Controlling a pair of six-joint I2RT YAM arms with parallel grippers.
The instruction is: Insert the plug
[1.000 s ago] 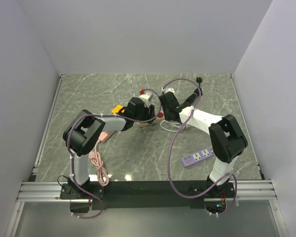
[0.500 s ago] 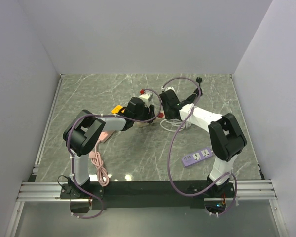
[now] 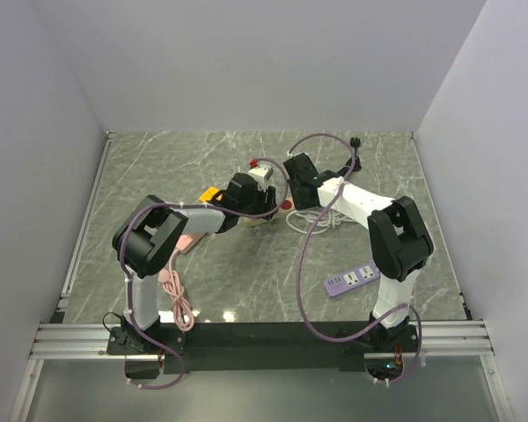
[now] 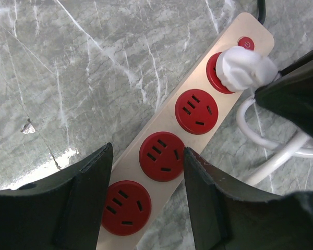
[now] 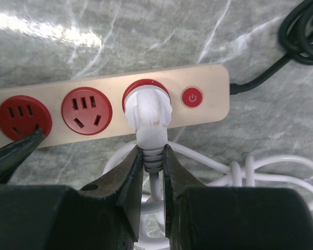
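Observation:
A beige power strip (image 4: 164, 122) with red round sockets lies on the marble table. A white plug (image 5: 147, 112) on a white cord stands in the strip's end socket, beside the red switch (image 5: 192, 97). My right gripper (image 5: 153, 153) is shut on the ribbed neck just below that white plug. My left gripper (image 4: 148, 156) straddles the strip across its width, one finger against each long edge. A small yellow plug (image 3: 209, 193) lies on the table beside my left forearm, apart from both grippers.
A coiled white cord (image 5: 261, 174) lies right next to the strip. A black cord (image 5: 302, 31) runs from the strip's switch end. A flat purple power strip (image 3: 352, 280) sits near my right arm's base. A pink cable (image 3: 178, 303) lies by the left base.
My right wrist has shifted a little toward the far left, still on the white plug. The left arm has not moved.

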